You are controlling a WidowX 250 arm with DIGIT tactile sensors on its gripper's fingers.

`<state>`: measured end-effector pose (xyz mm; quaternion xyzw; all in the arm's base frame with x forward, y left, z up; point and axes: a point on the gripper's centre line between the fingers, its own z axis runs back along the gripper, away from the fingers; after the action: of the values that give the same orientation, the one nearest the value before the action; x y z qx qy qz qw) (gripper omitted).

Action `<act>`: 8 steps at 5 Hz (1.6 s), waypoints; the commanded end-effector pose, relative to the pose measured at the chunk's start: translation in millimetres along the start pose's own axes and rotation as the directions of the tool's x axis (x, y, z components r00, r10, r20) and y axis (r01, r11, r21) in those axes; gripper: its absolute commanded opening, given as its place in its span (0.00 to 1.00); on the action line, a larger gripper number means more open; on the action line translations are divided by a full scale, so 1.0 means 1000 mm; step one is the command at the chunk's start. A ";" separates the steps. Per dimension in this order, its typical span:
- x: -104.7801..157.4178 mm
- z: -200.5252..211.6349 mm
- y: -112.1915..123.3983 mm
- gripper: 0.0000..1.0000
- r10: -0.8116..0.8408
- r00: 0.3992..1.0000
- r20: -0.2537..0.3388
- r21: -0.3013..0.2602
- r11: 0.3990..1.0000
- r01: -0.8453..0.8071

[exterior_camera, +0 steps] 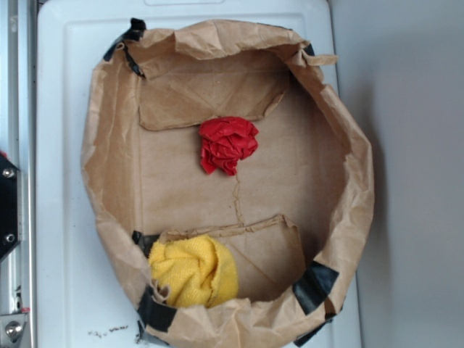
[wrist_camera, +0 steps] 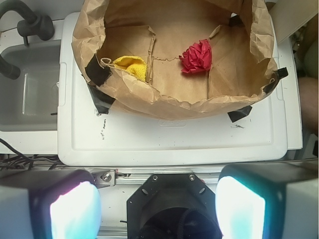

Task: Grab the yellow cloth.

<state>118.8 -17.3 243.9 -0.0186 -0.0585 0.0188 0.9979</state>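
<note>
A brown paper bag, cut low and rolled open, sits on a white lid, with black tape at its corners. The yellow cloth lies bunched inside the bag, tucked into the corner against the bag's wall beside a taped edge and partly on a folded paper flap. A smaller piece of red paper sits crumpled near the middle of the bag's floor, well apart from the yellow cloth. In the wrist view the gripper is held outside the bag, back over the near edge of the lid, looking down toward the bag's open mouth; its two pale fingers stand wide apart with nothing between them. Beside the lid, on the yellow cloth's side of the bag, is a grey sink
</note>
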 end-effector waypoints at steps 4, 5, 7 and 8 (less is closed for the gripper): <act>0.081 -0.019 0.030 1.00 0.116 0.989 -0.093 -0.009 0.993 -0.117; 0.104 -0.034 0.025 1.00 0.161 0.974 -0.159 0.024 0.987 -0.159; 0.112 -0.045 0.016 1.00 0.300 0.881 -0.366 0.052 0.952 -0.303; 0.112 -0.045 0.016 1.00 0.300 0.881 -0.366 0.052 0.952 -0.303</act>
<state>234.5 1.3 199.1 -0.0313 0.1662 0.1731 0.9703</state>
